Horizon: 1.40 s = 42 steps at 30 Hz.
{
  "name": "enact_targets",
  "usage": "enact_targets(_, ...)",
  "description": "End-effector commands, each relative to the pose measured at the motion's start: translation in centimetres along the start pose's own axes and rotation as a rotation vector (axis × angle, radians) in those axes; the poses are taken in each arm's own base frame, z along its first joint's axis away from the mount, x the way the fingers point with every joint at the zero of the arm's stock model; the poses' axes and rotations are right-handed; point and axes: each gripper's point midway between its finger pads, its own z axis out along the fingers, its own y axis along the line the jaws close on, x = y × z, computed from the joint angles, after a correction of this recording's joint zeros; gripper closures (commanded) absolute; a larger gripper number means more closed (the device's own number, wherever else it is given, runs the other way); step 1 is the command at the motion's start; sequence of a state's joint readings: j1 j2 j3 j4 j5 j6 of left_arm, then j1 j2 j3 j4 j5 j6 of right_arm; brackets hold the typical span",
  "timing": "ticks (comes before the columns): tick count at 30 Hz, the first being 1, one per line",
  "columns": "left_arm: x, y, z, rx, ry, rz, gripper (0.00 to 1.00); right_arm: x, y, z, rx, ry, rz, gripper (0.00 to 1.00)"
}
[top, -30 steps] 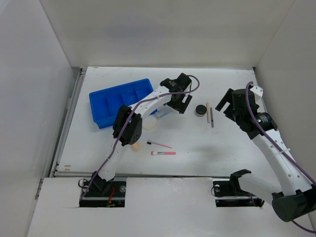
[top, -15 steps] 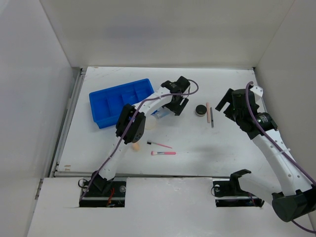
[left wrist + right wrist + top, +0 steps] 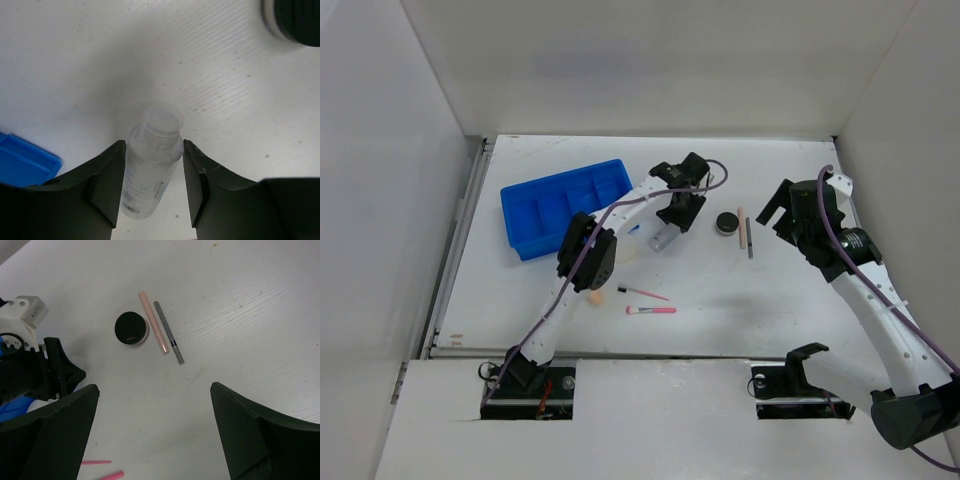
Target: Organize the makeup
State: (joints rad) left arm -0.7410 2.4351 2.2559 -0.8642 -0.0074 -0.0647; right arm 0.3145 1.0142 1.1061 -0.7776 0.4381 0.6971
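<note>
Blue divided plastic tray: sits at the left of the white tabletop; rigid, and likely where the makeup is meant to go.
Peach egg-shaped sponge: lies near the left arm's elbow; probably soft and light, so it is best squeezed gently across its middle.
White round puff: flat on the tabletop just right of the tray and partly hidden by the arm; it looks thin and limp, so a pinch at the rim should serve.
Pink-handled brushes: two lie near each other in front, slim and stiff; take them at mid-handle.
Left hand: narrowed onto the clear plastic bottle, a finger against each side of its body below the cap.
Clear plastic bottle: looks light, smooth and likely slippery; the hold on the wider body seems sound.
Black round jar: hard and squat; grip it across its width.
Beige stick: touches the jar and may roll.
Dark pencil: just beside the stick, thin and awkward to pinch.
Right hand: spread wide, holding nothing, above these three.
</note>
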Motion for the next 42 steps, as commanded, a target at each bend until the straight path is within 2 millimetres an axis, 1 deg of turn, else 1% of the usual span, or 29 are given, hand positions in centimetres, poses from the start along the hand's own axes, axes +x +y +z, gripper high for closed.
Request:
enact_targets(1,-4.2,-1.8,-7.2,0.089,-0.164,-0.033,1.00,-1.6,0.4,-0.5,-0.010,-0.047,0.020,0.01)
enact_targets(2,-4.7,-1.9,-8.2,0.095,-0.191,-0.044,1.00,-1.6,0.4,-0.5,-0.010,-0.047,0.020,0.01)
enact_targets(3,-5.5,-0.9,-9.9,0.101,-0.226,-0.076,1.00,-1.4,0.3,-0.5,-0.005,-0.041,0.016,0.01)
enact_targets(6,-6.2,-0.1,-12.4,0.141,-0.277,-0.161,1.00,-1.1,0.1,-0.4,0.001,-0.034,0.012,0.01)
enact_targets(7,-7.2,1.0,-14.7,0.143,-0.339,-0.202,1.00,-1.1,0.1,-0.4,0.001,-0.034,0.012,0.01)
enact_targets(8,-7.1,1.7,-15.0,0.140,-0.344,-0.239,1.00,-1.1,0.1,-0.4,0.001,-0.034,0.012,0.01)
enact_targets(9,-7.4,2.4,-15.8,0.145,-0.366,-0.301,1.00,-1.1,0.1,-0.4,0.001,-0.034,0.012,0.01)
enact_targets(10,-7.9,3.8,-17.8,0.151,-0.409,-0.350,1.00,-1.1,0.1,-0.4,0.001,-0.034,0.012,0.01)
enact_targets(13,-8.4,6.1,-19.4,0.170,-0.459,-0.497,1.00,-1.1,0.1,-0.4,0.001,-0.034,0.012,0.01)
enact_targets(14,-9.0,7.7,-21.1,0.173,-0.505,-0.544,1.00,-1.1,0.1,-0.4,0.001,-0.034,0.012,0.01)
enact_targets(16,-8.5,9.5,-20.9,0.160,-0.498,-0.617,1.00,-1.2,0.0,-0.3,0.007,-0.040,0.012,0.01)
enact_targets(17,-8.5,11.4,-21.7,0.138,-0.521,-0.664,1.00,-1.2,0.0,-0.3,0.008,-0.040,0.012,0.01)
enact_targets(19,-8.9,13.3,-22.2,0.108,-0.553,-0.722,1.00,-1.2,0.0,-0.3,0.008,-0.040,0.012,0.01)
enact_targets(20,-8.5,13.9,-22.2,0.099,-0.542,-0.744,1.00,-1.2,0.0,-0.3,0.008,-0.040,0.012,0.01)
enact_targets(21,-8.2,15.3,-21.5,0.080,-0.522,-0.778,1.00,-1.2,0.0,-0.3,0.008,-0.040,0.012,0.01)
enact_targets(22,-8.5,16.0,-21.8,0.078,-0.529,-0.808,1.00,-1.2,0.0,-0.3,0.008,-0.040,0.012,0.01)
enact_targets(23,-8.3,16.5,-21.6,0.079,-0.516,-0.817,1.00,-1.2,0.0,-0.3,0.008,-0.040,0.012,0.01)
enact_targets(24,-8.0,17.7,-20.5,0.061,-0.492,-0.839,1.00,-1.2,0.0,-0.3,0.008,-0.040,0.012,0.01)
enact_targets(25,-7.9,17.5,-20.1,0.072,-0.475,-0.848,1.00,-1.2,0.0,-0.3,0.008,-0.040,0.012,0.01)
enact_targets(26,-7.7,18.3,-19.9,0.062,-0.467,-0.862,1.00,-1.2,0.0,-0.3,0.008,-0.040,0.012,0.01)
enact_targets(27,-7.7,18.2,-19.4,0.069,-0.456,-0.862,1.00,-1.2,0.0,-0.3,0.008,-0.040,0.012,0.01)
enact_targets(28,-7.3,18.7,-18.7,0.059,-0.436,-0.874,1.00,-1.1,0.0,-0.1,0.013,-0.034,-0.001,0.01)
enact_targets(31,-6.3,19.1,-17.8,0.047,-0.389,-0.911,1.00,-1.1,0.0,-0.1,0.013,-0.034,-0.001,0.01)
enact_targets(32,-5.6,19.0,-17.0,0.042,-0.361,-0.916,1.00,-1.1,0.0,-0.1,0.013,-0.034,-0.001,0.01)
enact_targets(34,-4.9,19.5,-16.2,0.023,-0.340,-0.929,1.00,-0.9,0.0,0.1,0.019,-0.028,-0.005,0.01)
enact_targets(37,-4.6,19.7,-15.9,0.010,-0.333,-0.921,1.00,-0.7,0.0,0.4,0.025,-0.020,-0.010,0.01)
enact_targets(39,-3.9,19.6,-14.9,0.003,-0.294,-0.927,1.00,-0.7,0.0,0.4,0.025,-0.020,-0.010,0.01)
enact_targets(41,-3.9,19.9,-14.6,-0.010,-0.283,-0.921,1.00,-0.6,0.1,0.4,0.018,-0.014,-0.010,0.01)
enact_targets(42,-3.5,19.9,-13.8,-0.015,-0.258,-0.924,1.00,-0.6,0.1,0.4,0.018,-0.014,-0.010,0.01)
